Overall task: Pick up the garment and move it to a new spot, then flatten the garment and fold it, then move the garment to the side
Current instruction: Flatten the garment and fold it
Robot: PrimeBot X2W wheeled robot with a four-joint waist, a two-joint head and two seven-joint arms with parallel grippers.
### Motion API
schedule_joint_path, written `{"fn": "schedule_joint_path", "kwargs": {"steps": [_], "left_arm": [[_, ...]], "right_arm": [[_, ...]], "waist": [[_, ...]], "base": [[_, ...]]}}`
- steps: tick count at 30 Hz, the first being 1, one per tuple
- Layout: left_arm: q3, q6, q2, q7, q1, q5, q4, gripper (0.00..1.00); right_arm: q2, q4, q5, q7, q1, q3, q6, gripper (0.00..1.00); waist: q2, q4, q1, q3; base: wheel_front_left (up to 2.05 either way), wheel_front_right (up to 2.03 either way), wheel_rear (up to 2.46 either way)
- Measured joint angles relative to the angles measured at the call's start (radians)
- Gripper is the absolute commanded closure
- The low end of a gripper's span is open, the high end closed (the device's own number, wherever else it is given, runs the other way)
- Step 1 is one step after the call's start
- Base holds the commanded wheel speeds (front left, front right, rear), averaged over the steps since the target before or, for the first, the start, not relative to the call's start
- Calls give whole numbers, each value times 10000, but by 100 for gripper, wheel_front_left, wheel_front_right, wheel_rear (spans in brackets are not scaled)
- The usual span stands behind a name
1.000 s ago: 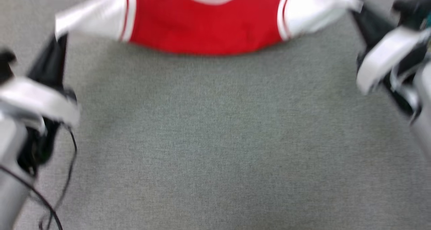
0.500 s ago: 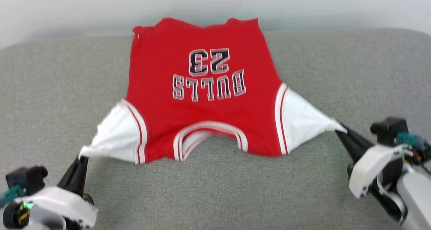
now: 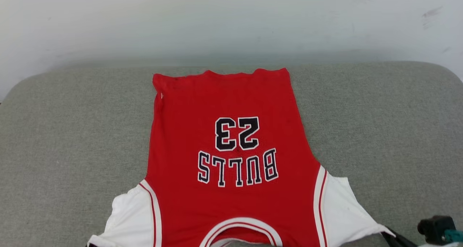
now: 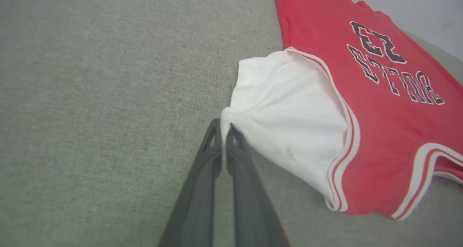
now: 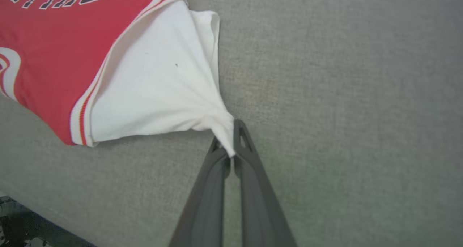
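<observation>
The left hand is clamped shut on the tip of one white sleeve. The right hand pinches the tip of the other sleeve. The garment lies spread between and beyond both hands on the grey cushion, with the number 23 facing up and the collar nearest them.

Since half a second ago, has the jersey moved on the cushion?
Yes. The jersey overlapped the far edge of the cushion then; now its hem lies just short of it, nearer the robot.
</observation>
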Motion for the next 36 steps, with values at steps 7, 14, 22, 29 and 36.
{"fn": "schedule_joint_path", "kwargs": {"steps": [7, 14, 22, 29, 36], "left_arm": [[209, 13, -313, 0, 522, -138, 314, 100], [313, -46, -479, 0, 571, 102, 393, 100], [439, -88, -771, -2, 296, 539, 219, 100], [575, -86, -932, 0, -64, 1024, -205, 100], [426, -134, -1066, 0, -916, 1507, -593, 100]], "right_arm": [[90, -495, 4, 353, 1331, -489, 0, 100], [316, -844, 50, 639, 1593, -694, 0, 100], [698, -1574, -472, 604, 940, -1557, -2, 0], [499, -2727, -901, 991, -754, -2734, -4, 0], [240, -3206, -775, 2370, -3703, -3091, -6, 0]], "waist": [[-1, -62, 1, -61], [0, -72, 2, -79], [0, 7, 3, -49], [0, 245, 4, 208], [0, 739, 4, 844]], "base": [[0, 0, 0], [0, 0, 0], [0, 0, 0], [0, 0, 0], [0, 0, 0]]}}
